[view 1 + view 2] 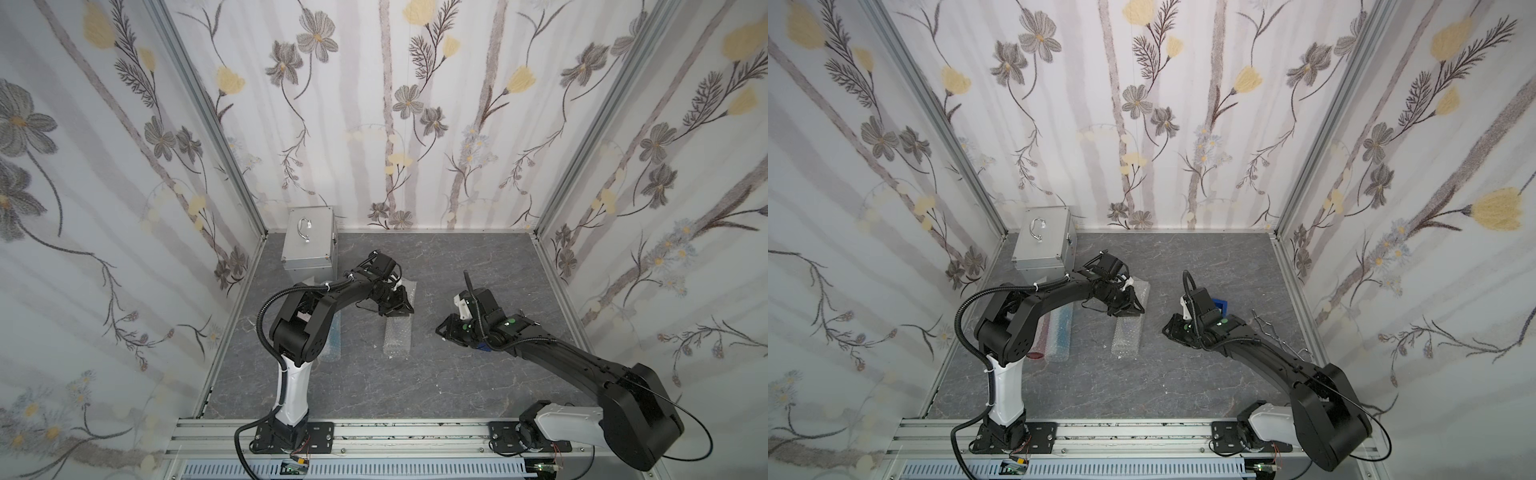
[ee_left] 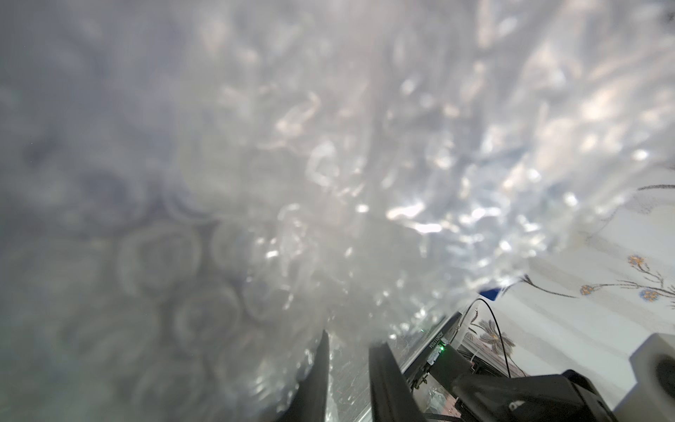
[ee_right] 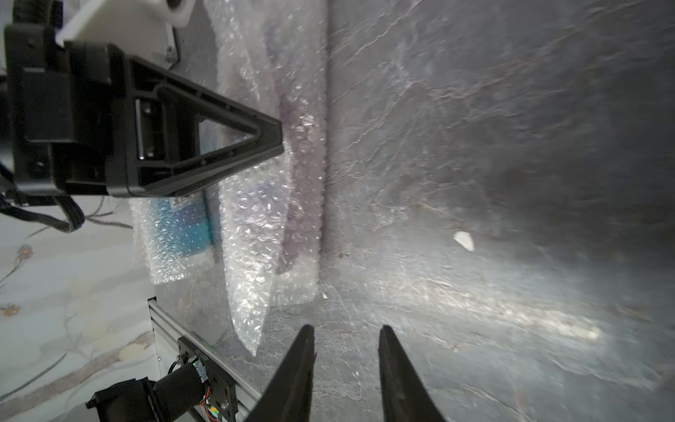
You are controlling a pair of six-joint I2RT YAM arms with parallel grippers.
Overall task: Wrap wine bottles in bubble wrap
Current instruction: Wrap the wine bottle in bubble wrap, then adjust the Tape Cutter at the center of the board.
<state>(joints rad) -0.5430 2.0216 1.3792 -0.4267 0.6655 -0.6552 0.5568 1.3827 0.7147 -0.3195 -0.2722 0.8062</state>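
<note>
Where floral walls (image 1: 415,124) meet, a grey tabletop (image 1: 415,382) holds bubble wrap (image 1: 397,340).

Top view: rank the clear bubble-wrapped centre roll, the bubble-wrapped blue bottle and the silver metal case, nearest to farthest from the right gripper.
1. clear bubble-wrapped centre roll: mid-table, just beside the right gripper.
2. bubble-wrapped blue bottle: beyond the roll, by the left arm.
3. silver metal case: back left corner.

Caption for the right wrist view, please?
Open right gripper above grey marbled tabletop; left gripper gripping clear bubble-wrap bundle nearby.
</note>
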